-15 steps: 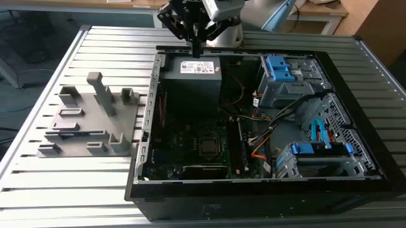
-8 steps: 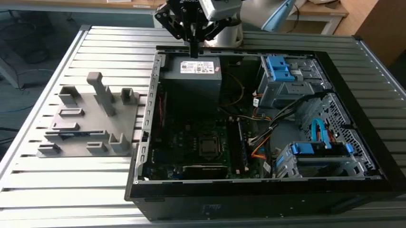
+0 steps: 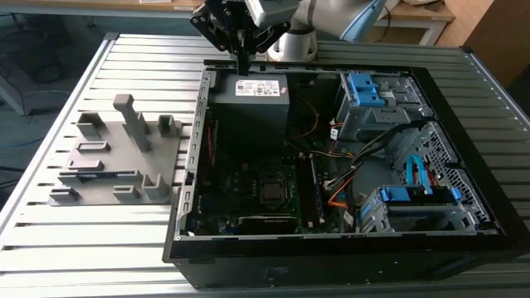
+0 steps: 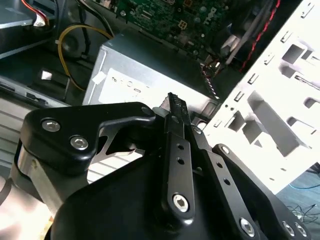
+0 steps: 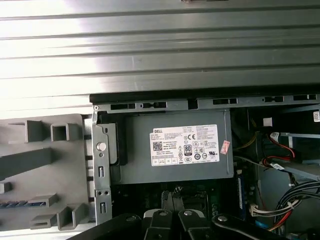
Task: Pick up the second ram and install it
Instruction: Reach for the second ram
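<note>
Open computer case (image 3: 348, 251) on table (image 3: 74, 248). Holder block (image 3: 116, 167) on table, at the exterior view's left of case. In case: power supply (image 3: 248, 102) far left, drive cages (image 3: 377, 102) right. Pincer (image 3: 242, 65) above power supply.

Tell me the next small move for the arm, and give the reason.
Probably carry the gripper sideways toward the exterior view's left, until it is over the grey holder block. It hangs above the power supply, holding nothing that I can see, while what looks like the second ram lies low in that block.
</note>
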### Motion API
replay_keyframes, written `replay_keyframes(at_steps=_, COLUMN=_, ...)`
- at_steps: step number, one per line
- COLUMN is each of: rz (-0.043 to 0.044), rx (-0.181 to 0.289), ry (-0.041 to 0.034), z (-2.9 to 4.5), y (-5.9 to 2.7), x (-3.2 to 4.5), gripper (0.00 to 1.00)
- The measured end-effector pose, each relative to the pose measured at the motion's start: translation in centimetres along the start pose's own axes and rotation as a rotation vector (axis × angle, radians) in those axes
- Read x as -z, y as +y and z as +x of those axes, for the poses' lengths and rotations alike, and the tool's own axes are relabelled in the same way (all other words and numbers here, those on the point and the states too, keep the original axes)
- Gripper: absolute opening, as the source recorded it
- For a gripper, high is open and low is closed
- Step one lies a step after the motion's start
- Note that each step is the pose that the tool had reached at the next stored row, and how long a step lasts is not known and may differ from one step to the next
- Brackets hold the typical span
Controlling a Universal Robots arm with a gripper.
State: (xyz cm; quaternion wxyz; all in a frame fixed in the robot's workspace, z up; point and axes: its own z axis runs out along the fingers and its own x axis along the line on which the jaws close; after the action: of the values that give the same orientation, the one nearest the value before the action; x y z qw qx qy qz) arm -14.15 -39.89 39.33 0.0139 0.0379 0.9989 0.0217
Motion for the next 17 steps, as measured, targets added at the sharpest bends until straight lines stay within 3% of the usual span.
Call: replay_keyframes(at_steps=17, rz=0.0000, rx=0.000, ry=-0.0010, z=2.85, y=-0.22, x=0.09, gripper=0.10)
